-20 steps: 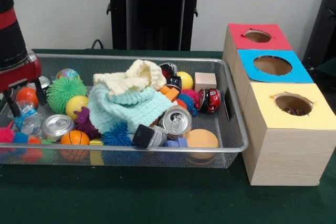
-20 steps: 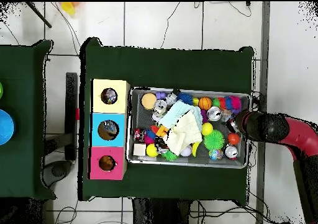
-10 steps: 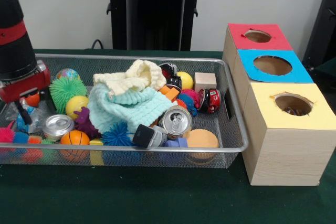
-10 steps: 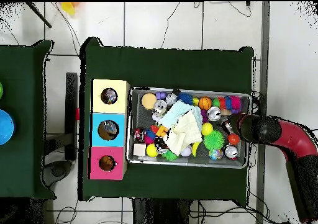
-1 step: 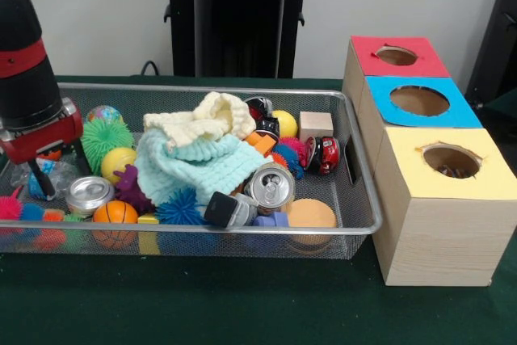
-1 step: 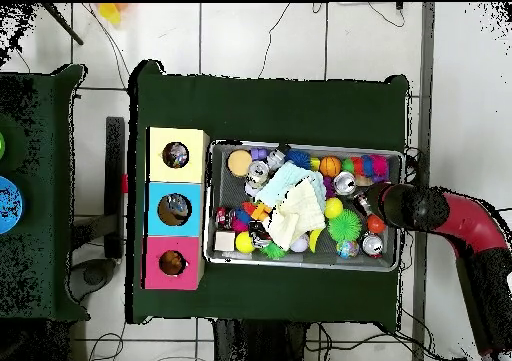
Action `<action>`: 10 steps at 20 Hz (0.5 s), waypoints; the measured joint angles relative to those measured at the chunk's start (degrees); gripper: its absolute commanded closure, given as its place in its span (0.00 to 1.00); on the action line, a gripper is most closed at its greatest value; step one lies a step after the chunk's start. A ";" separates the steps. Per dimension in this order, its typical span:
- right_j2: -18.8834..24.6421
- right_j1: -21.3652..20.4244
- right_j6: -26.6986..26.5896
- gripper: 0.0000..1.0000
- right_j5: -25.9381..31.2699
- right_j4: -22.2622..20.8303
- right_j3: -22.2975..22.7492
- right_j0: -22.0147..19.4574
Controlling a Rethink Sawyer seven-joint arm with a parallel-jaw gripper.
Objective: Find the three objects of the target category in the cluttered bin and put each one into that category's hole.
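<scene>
A wire mesh bin [image 5: 242, 230] holds a jumble of toys. My gripper [image 5: 58, 171] is down in its left end, open, with black fingers [image 5: 38, 181] spread above a clear plastic wrapper. A sliver of an orange ball [image 5: 52, 153] shows just behind it. A silver can [image 5: 87, 194] lies right of the fingers, and a crushed can [image 5: 271, 186] sits near the bin's front. Three wooden boxes stand beside the bin, with a red top [image 5: 396, 56], a blue top [image 5: 420, 101] and a yellow top [image 5: 448, 161], each with a round hole. In the overhead view the gripper [image 6: 368, 203] is at the bin's [image 6: 305, 147] right end.
Mint and cream knit cloths [image 5: 194, 159] cover the bin's middle. Around them lie a green spiky ball [image 5: 101, 139], a yellow ball [image 5: 117, 161], a small basketball [image 5: 115, 214], a wooden block [image 5: 315, 125] and a red toy [image 5: 327, 153]. A black stand [image 5: 234, 14] rises behind.
In the front view the arm has moved right and down into the bin's left end, and it now covers most of the orange ball. Only the plastic wrapper in the bin has shifted.
</scene>
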 measured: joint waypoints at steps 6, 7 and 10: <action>0.00 -0.21 0.00 0.00 0.00 -0.05 -0.98 0.28; 0.00 -0.44 0.00 0.00 0.00 -0.05 -1.19 0.36; 0.01 -1.04 0.00 0.00 0.01 -0.05 -1.62 0.60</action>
